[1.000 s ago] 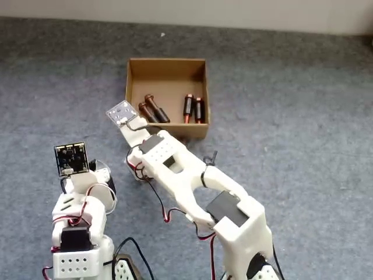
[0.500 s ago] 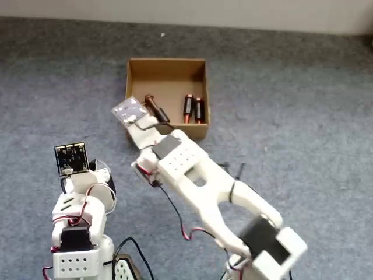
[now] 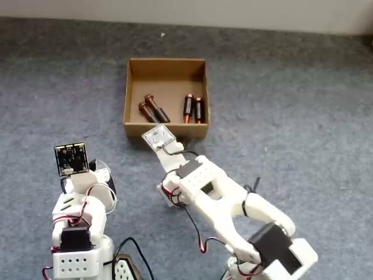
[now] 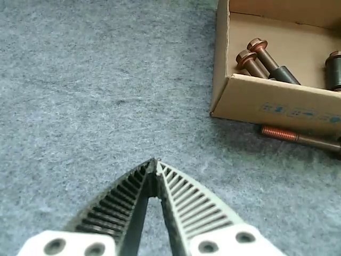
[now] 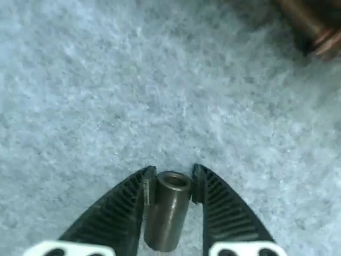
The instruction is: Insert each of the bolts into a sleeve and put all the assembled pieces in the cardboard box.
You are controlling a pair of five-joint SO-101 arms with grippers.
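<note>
While the right gripper's (image 5: 171,173) fingers (image 5: 127,210) were opening around a dark sleeve (image 5: 166,213), the sleeve's open end pointed out past the fingertips over grey carpet (image 5: 133,80). Beyond the tips, well apart from the sleeve, lay the blurred head end of a bolt (image 5: 311,26). Seen from above, the right arm (image 3: 233,204) stretched from the near right corner toward the box (image 3: 165,129). Its wrist stopped just short of the box's near wall, and the gripper sat hidden beneath it.

The left gripper's (image 4: 155,164) fingers (image 4: 120,205) were pressed together at the tips, with nothing between them, and pointed at bare carpet. Farther out from them stood the box, one corner turned toward the wrist camera. A bolt (image 4: 298,136) lay on the carpet just outside the near wall and alongside it, with its copper thread bare. From above, the left arm (image 3: 76,227) sat folded at the near left corner, well apart from the box.

Four assembled pieces (image 3: 187,108) lay inside the box in two pairs. One pair slanted near the left wall, and the other lay side by side near the right wall, copper heads showing.
</note>
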